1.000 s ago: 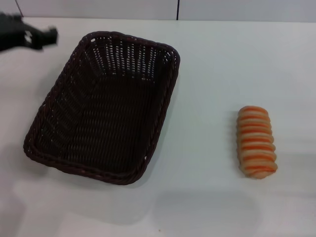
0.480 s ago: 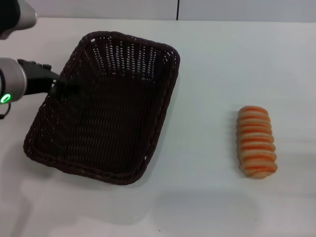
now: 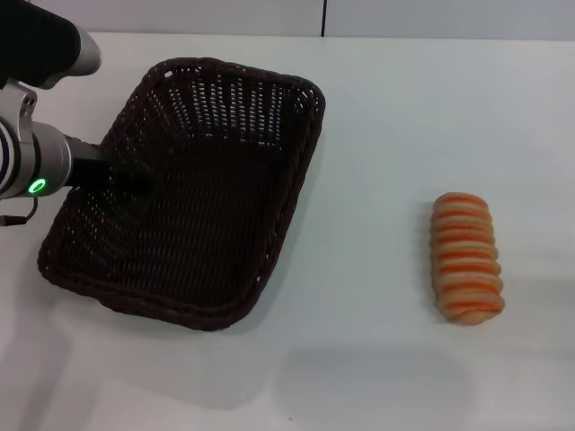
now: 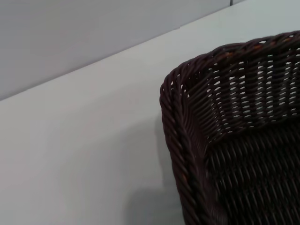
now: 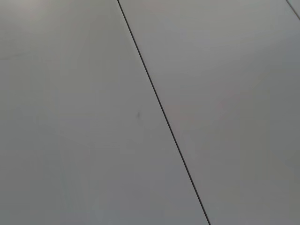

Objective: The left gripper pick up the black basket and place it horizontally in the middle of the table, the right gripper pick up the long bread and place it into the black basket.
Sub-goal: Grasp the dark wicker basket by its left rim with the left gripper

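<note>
The black basket (image 3: 235, 74) lies lengthwise on the left part of the white table (image 3: 386, 135). My left gripper (image 3: 126, 180), on a silver arm with a green light, reaches over the basket's left rim, and its black end blends into the dark weave. The left wrist view shows a rounded corner of the basket (image 4: 187, 122) close up on the table (image 4: 84, 140). The long bread (image 3: 465, 258), tan with orange stripes, lies on the table to the right, well apart from the basket. My right gripper is out of view.
A grey wall with a dark seam (image 3: 323, 18) runs behind the table's far edge. The right wrist view shows only a flat grey surface with a thin dark line (image 5: 159, 110). White tabletop lies between the basket and the bread.
My left arm has come in from the far left and reached over the basket's left rim. The basket has shifted slightly to the left. The bread has not moved.
</note>
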### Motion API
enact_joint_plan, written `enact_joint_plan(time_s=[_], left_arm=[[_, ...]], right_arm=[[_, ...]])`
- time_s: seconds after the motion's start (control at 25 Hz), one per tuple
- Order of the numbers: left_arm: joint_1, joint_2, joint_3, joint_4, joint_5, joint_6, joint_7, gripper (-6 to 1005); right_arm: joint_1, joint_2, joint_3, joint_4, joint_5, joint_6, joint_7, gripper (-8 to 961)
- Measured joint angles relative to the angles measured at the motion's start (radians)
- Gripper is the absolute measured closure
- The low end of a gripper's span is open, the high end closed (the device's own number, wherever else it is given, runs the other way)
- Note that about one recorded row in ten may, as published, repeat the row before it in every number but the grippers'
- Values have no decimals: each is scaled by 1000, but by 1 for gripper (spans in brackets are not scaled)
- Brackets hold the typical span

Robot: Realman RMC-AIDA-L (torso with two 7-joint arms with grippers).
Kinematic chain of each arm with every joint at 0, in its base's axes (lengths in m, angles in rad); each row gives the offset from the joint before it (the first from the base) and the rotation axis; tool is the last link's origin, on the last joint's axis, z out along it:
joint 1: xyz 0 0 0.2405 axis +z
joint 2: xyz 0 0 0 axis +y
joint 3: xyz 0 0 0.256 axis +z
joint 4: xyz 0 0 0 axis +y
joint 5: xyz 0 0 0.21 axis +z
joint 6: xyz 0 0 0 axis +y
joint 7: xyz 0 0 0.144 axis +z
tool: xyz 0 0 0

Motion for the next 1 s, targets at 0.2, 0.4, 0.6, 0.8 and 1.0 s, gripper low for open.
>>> enact_joint_plan(time_s=[0.2, 0.4, 0.6, 0.8, 1.0], left_arm=[[9, 1, -5, -29, 20, -9, 2, 389], [11, 1, 1, -34, 33, -6, 3, 459], [3, 1, 5, -29, 38, -10, 20, 621], [-7, 2, -13, -62, -61, -17, 213, 712], [-74, 4, -120, -35, -302, -100, 519, 713]], right_arm=[[-1, 0, -7, 0, 0, 1, 0, 126], [1, 0, -9, 0, 0, 4, 0, 127], [1, 0, -9, 0, 0, 3, 0, 128], [1, -1, -9, 0, 0, 1, 0, 129], [0, -2, -9, 0, 0, -1, 0, 130]])
